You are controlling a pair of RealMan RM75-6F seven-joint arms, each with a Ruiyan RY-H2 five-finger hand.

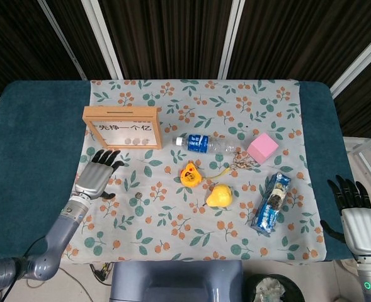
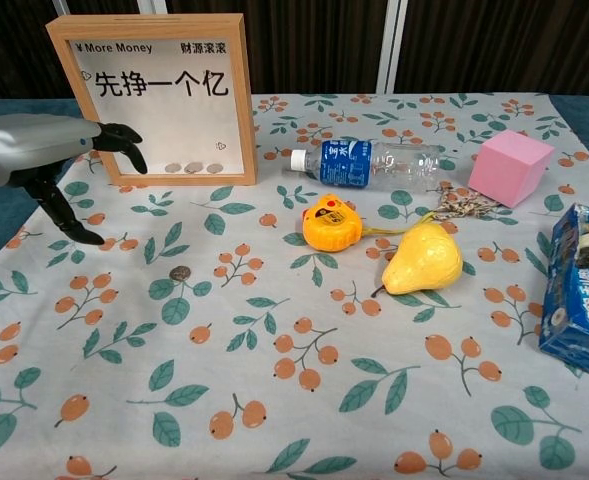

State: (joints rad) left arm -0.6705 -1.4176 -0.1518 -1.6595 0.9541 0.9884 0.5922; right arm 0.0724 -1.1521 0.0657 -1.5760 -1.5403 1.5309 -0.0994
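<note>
My left hand point(image 1: 99, 175) hovers open over the floral cloth, fingers spread, just in front of the wooden framed money box point(image 1: 122, 127); the chest view shows the same left hand point(image 2: 49, 150) in front of the box's point(image 2: 164, 95) lower left corner. A small coin point(image 1: 138, 195) lies on the cloth to the hand's right, also seen as the coin point(image 2: 180, 272) in the chest view. My right hand point(image 1: 356, 217) hovers open at the table's right front edge, away from everything.
On the cloth lie a water bottle point(image 1: 205, 145), a pink cube point(image 1: 262, 147), a yellow tape measure point(image 1: 190, 175), a yellow pear point(image 1: 219, 195), a key bunch point(image 1: 242, 162) and a blue snack pack point(image 1: 271, 202). Several coins sit inside the box.
</note>
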